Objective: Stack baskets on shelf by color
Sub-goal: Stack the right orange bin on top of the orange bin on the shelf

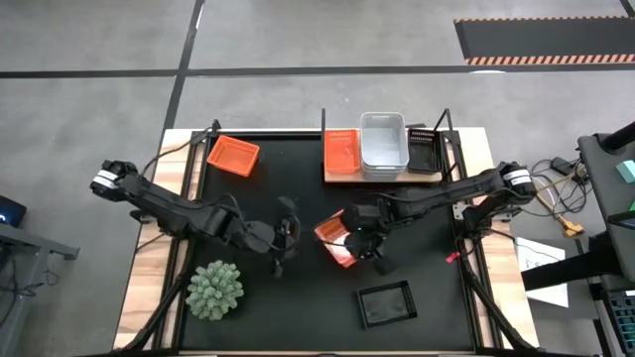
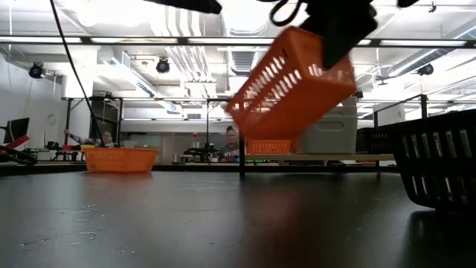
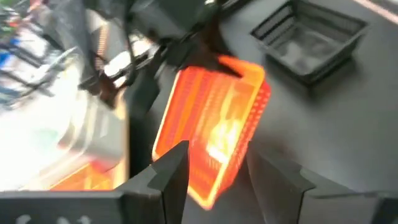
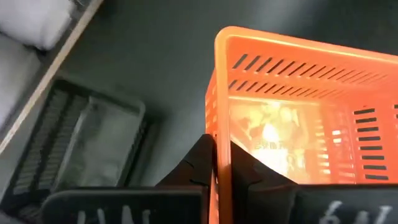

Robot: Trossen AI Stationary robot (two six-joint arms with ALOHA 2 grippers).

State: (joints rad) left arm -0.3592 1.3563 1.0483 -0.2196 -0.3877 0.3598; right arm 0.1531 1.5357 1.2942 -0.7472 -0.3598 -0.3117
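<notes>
An orange basket point(image 1: 333, 238) hangs tilted above the middle of the black mat, with my right gripper point(image 4: 219, 146) shut on it. My left gripper point(image 3: 222, 154) stands open just left of it, its fingers apart from the basket. On the shelf point(image 1: 429, 177) at the far side sit an orange basket point(image 1: 341, 151), a white basket point(image 1: 383, 144) and a black basket point(image 1: 422, 149), each on its bottom. Another orange basket point(image 1: 233, 156) rests on the mat at the far left. A black basket point(image 1: 385, 302) rests near the front edge. My right gripper pinches the rim of one wall point(image 4: 216, 134) of the orange basket, one finger inside the basket and one outside. The fingers slant down from the table's right. The basket point(image 2: 294, 85) is lifted clear of the mat and hangs tilted below the fingers.
A green spiky plant point(image 1: 215, 290) stands at the near left of the mat. The shelf's thin black posts point(image 1: 323, 124) rise at its corners. Bare mat lies between the held basket and the shelf. People sit in the room beyond the table.
</notes>
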